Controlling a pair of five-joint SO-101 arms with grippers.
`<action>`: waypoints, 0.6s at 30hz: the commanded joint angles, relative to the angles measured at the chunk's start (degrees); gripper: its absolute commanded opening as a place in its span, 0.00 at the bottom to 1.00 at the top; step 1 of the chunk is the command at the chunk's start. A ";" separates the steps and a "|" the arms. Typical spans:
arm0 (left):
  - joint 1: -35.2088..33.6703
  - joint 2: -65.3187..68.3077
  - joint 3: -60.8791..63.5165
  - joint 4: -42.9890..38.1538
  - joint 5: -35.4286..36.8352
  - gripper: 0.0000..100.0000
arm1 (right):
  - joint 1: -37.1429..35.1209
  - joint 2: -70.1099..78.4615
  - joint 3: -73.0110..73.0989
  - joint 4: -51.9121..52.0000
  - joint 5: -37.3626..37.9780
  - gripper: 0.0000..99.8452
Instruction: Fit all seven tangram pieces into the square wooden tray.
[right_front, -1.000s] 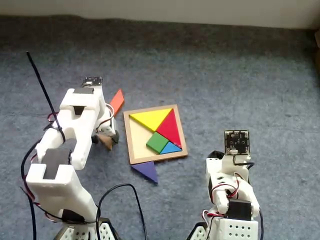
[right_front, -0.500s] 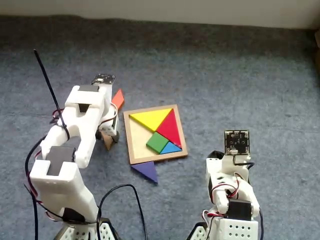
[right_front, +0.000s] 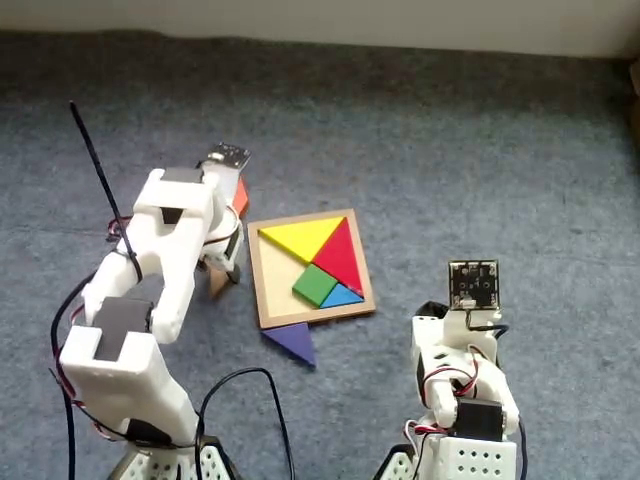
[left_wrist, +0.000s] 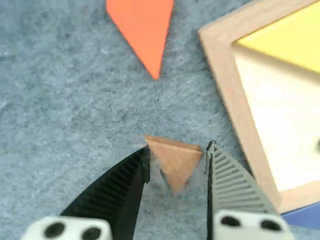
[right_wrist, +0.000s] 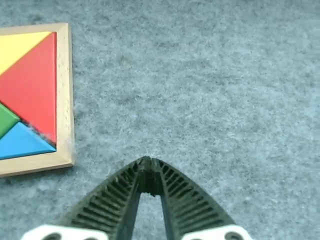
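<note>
Grey carpet (right_front: 480, 150) carries the square wooden tray (right_front: 254, 275) in the high view. The yellow piece (right_front: 298, 237), red piece (right_front: 342, 255), green piece (right_front: 315, 285) and blue piece (right_front: 343, 296) are seated and its left side is bare, so four of seven look done. A purple triangle (right_front: 293, 340) lies off its near-left corner and an orange piece (right_front: 239, 192) off its far-left corner. In the left wrist view, the left gripper (left_wrist: 176, 152) pinches the brown triangle (left_wrist: 174, 165) just outside the tray's rim, perhaps lifted. In the right wrist view, the right gripper (right_wrist: 149, 167) hangs closed and empty beside the tray's right edge.
</note>
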 joint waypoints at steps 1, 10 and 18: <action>3.91 -7.52 2.07 0.09 -0.88 0.19 | 0.75 0.40 8.48 0.57 -0.18 0.01; 7.34 -11.82 5.32 0.09 -0.79 0.19 | 0.75 0.40 8.48 0.57 -0.18 0.01; -3.82 -11.38 6.29 0.00 -0.53 0.21 | 0.75 0.40 8.48 0.57 -0.18 0.01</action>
